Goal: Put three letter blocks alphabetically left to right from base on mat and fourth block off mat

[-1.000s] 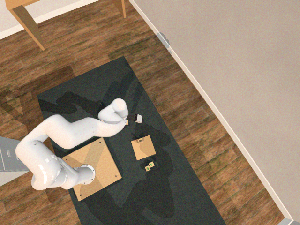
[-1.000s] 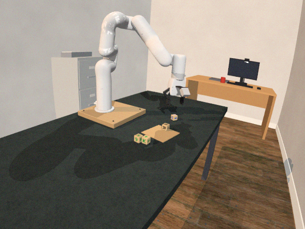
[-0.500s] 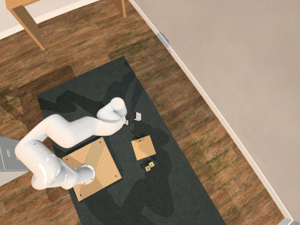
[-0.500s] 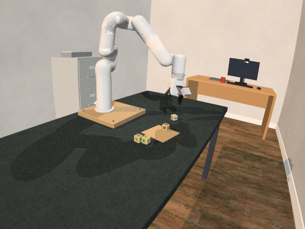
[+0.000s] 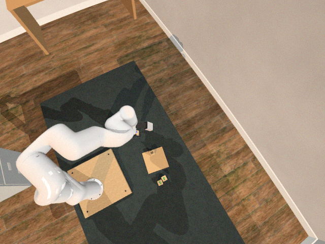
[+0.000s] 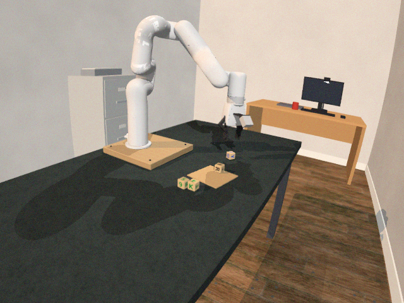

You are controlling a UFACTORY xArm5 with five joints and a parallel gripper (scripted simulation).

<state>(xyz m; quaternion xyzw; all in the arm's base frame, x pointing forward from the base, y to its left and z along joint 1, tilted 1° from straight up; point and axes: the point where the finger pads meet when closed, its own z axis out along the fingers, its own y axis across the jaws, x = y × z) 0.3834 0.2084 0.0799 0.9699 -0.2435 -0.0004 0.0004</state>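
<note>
The tan mat (image 5: 155, 159) (image 6: 213, 176) lies flat on the dark table. A block with a dark R-like mark (image 5: 151, 152) (image 6: 219, 168) sits on the mat's edge nearest the gripper. A block with a blue mark (image 5: 136, 132) (image 6: 230, 155) lies on the table just beyond the mat. Two green-marked blocks (image 5: 159, 182) (image 5: 164, 178) touch each other just off the mat's other end; the exterior view shows their sides as 9 (image 6: 183, 182) and K (image 6: 193, 185). My gripper (image 6: 231, 132) hangs well above the blue-marked block, fingers partly open and empty.
The arm's wooden base plate (image 5: 101, 181) (image 6: 148, 150) stands beside the mat. The table's edge (image 6: 261, 208) runs well away from the blocks. A desk with a monitor (image 6: 322, 91) stands off the table by the far wall.
</note>
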